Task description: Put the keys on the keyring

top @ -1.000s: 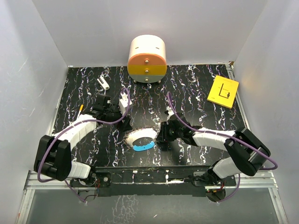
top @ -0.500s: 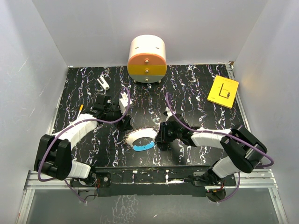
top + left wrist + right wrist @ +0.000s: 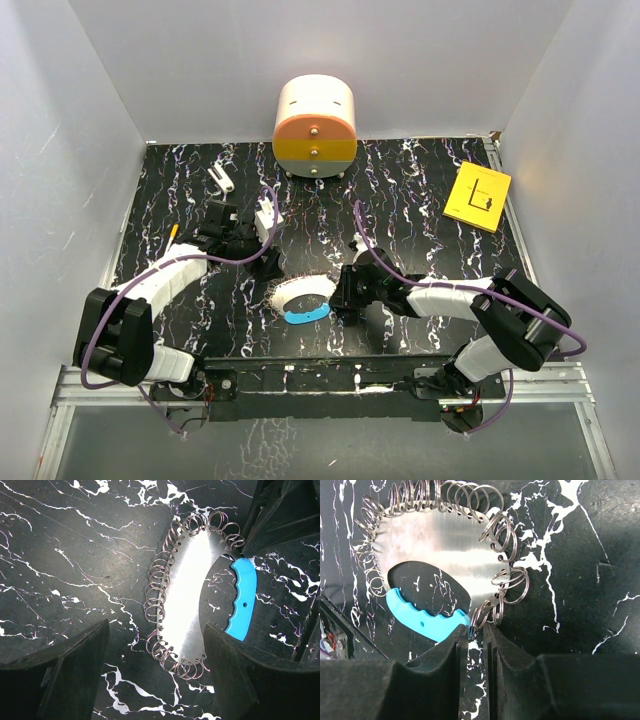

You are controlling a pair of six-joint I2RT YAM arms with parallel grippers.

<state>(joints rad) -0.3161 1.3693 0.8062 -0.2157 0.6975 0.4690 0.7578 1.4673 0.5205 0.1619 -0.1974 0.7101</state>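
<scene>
On the marbled worktop (image 3: 420,200): keyring (image 3: 298,287) lying flat; left gripper (image 3: 157,655) spread wide over it; right gripper (image 3: 476,630) nearly closed at its wire loops (image 3: 496,530), grasp indeterminable.

Keyring (image 3: 300,288) on the marbled table (image 3: 420,200); right jaws just beside it.

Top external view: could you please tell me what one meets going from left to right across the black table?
Left gripper → oval keyring with bright-blue band and wire coils → right gripper → flat yellow card.
</scene>
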